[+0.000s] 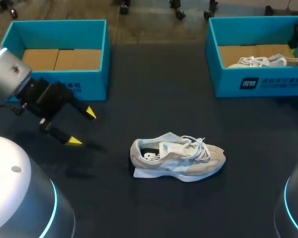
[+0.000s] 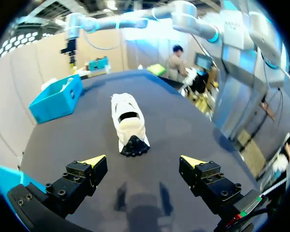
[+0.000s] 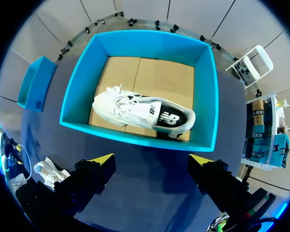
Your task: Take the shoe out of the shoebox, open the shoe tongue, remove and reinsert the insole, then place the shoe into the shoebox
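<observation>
The left gripper, fingers spread wide and holding nothing, hovers over the table's left side. To its right, mid-table, the shoe stands on its sole. Far left, the left shoebox shows its cardboard floor. The right gripper, also wide and holding nothing, hangs above the right shoebox, which holds a second shoe.

Silver arm, black yellow-tipped gripper
</observation>
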`<act>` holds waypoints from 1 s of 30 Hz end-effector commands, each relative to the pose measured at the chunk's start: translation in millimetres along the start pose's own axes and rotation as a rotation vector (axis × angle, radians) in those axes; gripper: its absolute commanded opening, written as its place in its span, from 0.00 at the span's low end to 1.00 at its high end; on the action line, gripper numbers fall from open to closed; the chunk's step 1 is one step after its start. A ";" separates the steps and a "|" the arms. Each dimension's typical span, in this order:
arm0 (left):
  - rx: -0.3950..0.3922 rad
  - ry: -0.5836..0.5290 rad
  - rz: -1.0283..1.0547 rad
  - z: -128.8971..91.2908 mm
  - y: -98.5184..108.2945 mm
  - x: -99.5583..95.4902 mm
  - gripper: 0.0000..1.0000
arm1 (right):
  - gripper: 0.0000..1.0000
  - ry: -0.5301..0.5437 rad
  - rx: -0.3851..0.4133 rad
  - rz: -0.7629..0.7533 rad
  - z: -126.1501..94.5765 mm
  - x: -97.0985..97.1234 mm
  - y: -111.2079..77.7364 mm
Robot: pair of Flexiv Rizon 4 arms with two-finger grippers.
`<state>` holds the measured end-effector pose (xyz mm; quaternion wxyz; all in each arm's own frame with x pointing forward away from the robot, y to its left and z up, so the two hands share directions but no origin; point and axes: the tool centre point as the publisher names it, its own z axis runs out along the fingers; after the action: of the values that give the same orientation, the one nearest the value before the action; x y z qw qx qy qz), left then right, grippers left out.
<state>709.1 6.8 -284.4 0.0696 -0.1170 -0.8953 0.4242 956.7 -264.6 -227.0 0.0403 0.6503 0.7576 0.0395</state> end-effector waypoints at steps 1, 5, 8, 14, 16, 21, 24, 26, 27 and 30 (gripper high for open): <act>0.061 -0.113 -0.047 5.0 15.4 10.7 1.00 | 1.00 0.000 0.000 0.000 -0.2 -0.1 -0.2; 0.093 -0.150 -0.072 7.0 23.5 11.7 1.00 | 1.00 0.000 0.000 0.000 -0.2 -0.1 -0.2; 0.127 -0.171 -0.078 8.7 30.1 11.0 1.00 | 1.00 0.000 0.000 0.000 -0.2 -0.1 -0.2; 0.202 -0.199 -0.081 17.9 40.3 11.8 1.00 | 1.00 0.000 0.000 0.000 -0.2 -0.1 -0.2; 0.222 -0.204 -0.090 24.3 43.6 11.8 1.00 | 1.00 0.000 0.000 0.000 -0.2 -0.1 -0.2; 0.223 -0.199 -0.102 28.5 46.7 11.2 1.00 | 1.00 0.000 0.000 0.000 -0.2 -0.1 -0.2; 0.223 -0.199 -0.102 28.5 46.7 11.2 1.00 | 1.00 0.000 0.000 0.000 -0.2 -0.1 -0.2; 0.223 -0.199 -0.102 28.5 46.7 11.2 1.00 | 1.00 0.000 0.000 0.000 -0.2 -0.1 -0.2; 0.223 -0.199 -0.102 28.5 46.7 11.2 1.00 | 1.00 0.000 0.000 0.000 -0.2 -0.1 -0.2; 0.223 -0.199 -0.102 28.5 46.7 11.2 1.00 | 1.00 0.000 0.000 0.000 -0.2 -0.1 -0.2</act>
<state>699.6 17.4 -338.5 0.0154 -0.0203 -0.8494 0.5271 956.7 -264.6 -227.1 0.0403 0.6503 0.7576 0.0395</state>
